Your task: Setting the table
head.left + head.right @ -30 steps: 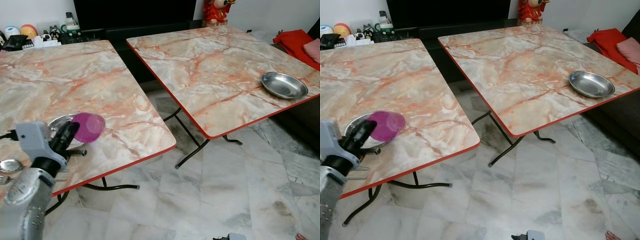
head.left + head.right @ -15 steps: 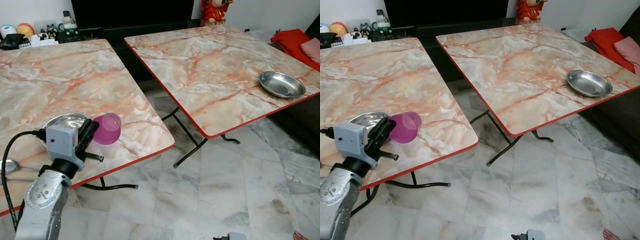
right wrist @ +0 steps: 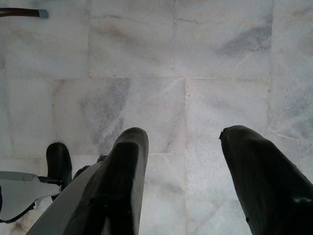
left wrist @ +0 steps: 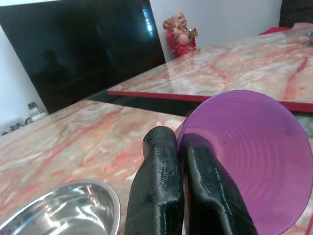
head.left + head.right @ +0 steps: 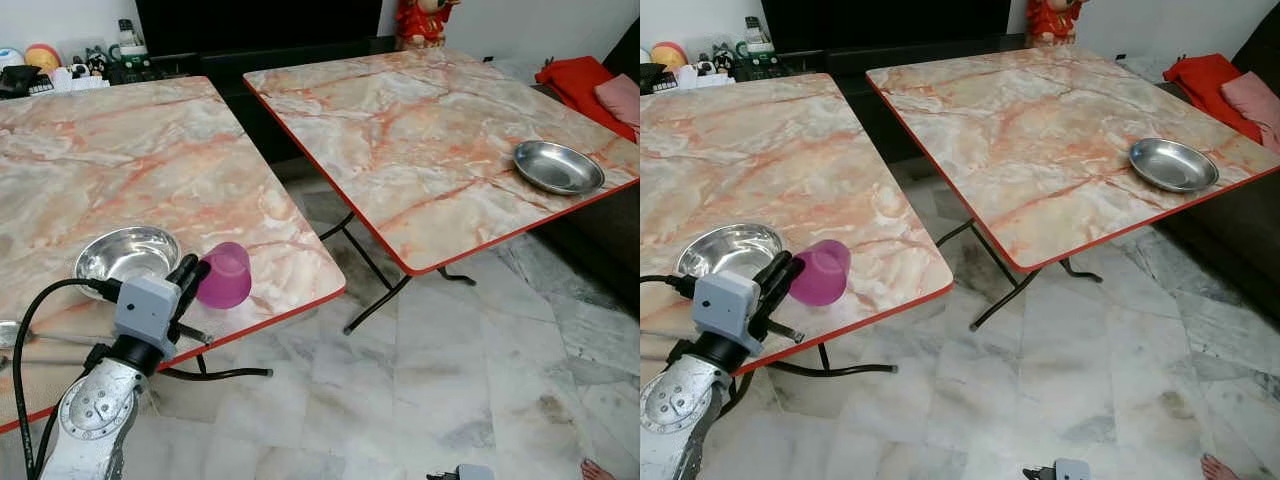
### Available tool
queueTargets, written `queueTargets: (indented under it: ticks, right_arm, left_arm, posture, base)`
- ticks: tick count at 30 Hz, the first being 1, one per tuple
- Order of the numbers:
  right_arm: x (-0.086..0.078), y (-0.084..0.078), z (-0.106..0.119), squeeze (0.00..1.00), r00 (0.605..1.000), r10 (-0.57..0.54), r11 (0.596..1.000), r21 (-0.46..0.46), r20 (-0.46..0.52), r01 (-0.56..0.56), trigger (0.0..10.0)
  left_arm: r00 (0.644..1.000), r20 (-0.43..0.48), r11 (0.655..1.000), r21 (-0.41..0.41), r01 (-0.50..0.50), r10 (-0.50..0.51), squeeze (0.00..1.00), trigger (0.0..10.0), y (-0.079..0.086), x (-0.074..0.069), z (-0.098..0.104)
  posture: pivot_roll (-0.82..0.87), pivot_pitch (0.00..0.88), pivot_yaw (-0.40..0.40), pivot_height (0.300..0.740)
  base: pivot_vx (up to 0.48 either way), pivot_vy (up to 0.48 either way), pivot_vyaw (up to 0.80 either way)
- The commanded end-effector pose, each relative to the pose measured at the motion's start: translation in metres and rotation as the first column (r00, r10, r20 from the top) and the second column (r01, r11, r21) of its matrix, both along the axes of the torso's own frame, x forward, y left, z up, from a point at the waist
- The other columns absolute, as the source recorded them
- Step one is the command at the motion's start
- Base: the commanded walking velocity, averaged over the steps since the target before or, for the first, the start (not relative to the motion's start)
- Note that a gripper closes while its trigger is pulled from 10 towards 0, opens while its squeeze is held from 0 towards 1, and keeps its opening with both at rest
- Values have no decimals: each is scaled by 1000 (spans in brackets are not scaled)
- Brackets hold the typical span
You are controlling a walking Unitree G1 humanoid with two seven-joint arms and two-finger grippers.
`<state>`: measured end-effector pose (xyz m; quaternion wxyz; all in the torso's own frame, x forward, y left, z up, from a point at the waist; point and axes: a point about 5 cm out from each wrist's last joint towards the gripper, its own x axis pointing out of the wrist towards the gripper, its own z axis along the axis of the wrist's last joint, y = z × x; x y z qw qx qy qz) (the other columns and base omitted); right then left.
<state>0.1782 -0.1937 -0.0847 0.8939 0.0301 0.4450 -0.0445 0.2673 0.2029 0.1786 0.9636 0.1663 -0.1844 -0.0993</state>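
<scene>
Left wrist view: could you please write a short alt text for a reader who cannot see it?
The left gripper pinches the rim of a purple cup above a marble-pattern table. A steel bowl sits nearby, and a red figurine stands behind a second table.

The cup (image 5: 224, 277) is translucent magenta-purple. Each table (image 5: 120, 150) is marbled cream, veined salmon and rust, with a red edge. Both bowls (image 5: 128, 255) are plain silver metal. The floor (image 5: 480, 380) is white marble (grey-streaked). The left tool (image 4: 182, 186) has black fingers.
</scene>
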Motion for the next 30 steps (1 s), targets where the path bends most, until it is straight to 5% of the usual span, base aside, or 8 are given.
queueTargets:
  ticks: [1, 11, 20, 30]
  right_arm:
    - [-5, -3, -2, 0, 1000, -20, 1000, -2, -7, 20, 10000]
    - [-4, -1, -1, 0, 1000, 7, 1000, -15, -1, -7, 10000]
    - [-4, -1, -1, 0, 1000, 15, 1000, -23, 1, -15, 10000]
    - [-4, -1, -1, 0, 1000, 16, 1000, -25, 2, -16, 10000]
  left_arm:
    - [1000, -5, 999, -36, -21, 21, 0, 10000, 0, 1, -3]
    - [992, -14, 987, -100, -125, 124, 0, 10000, 15, 3, -1]
    - [985, -6, 978, -115, -173, 173, 0, 10000, 23, 3, 2]
    - [975, 0, 960, -172, -220, 223, 0, 10000, 29, 2, 6]
  posture:
    - [154, 132, -98, 740]
    - [155, 134, -94, 740]
    - [154, 133, -90, 740]
    - [159, 130, -93, 740]
  base:
    - [0, 0, 0]
    - [0, -302, 0]
    - [0, -436, 800]
    - [0, 0, 0]
